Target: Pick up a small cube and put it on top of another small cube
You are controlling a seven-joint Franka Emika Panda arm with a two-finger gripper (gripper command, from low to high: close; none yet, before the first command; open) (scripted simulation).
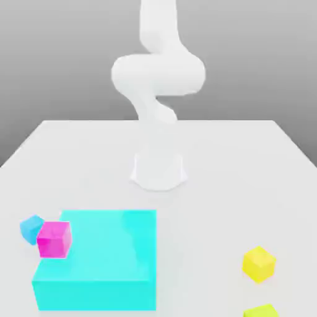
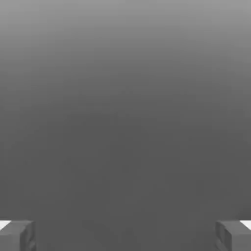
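Jaws are spread wide with nothing between them: the hand view shows only the two fingertips (image 2: 18,235) at opposite edges and grey background, no bench, no cubes. So I'm up high and pointed away from the work.

Landmark is the big cyan block (image 1: 96,263) on the bench (image 1: 247,161). Going from the exterior view's left:
- small blue cube (image 1: 30,228), just beside the block's far corner on that side
- magenta cube (image 1: 54,239), apparently sitting on that same corner of the block, next to the blue one
- arm base (image 1: 158,170), behind the block
- small bright-yellow cube (image 1: 259,263), well apart from the block toward the exterior view's right, alone on the bench
- lime yellow-green cube (image 1: 261,311), just nearer the camera than the yellow one, cut off by the frame edge

Step in hand, as I read it: reach for the yellow cube. To do it well:
- tilt the hand down until the bench comes into the hand view
- centre over the yellow cube, square the fingers to two flat faces
- come straight down and stay clear of the lime cube

Which cube is the stacking base isn't settled from here.
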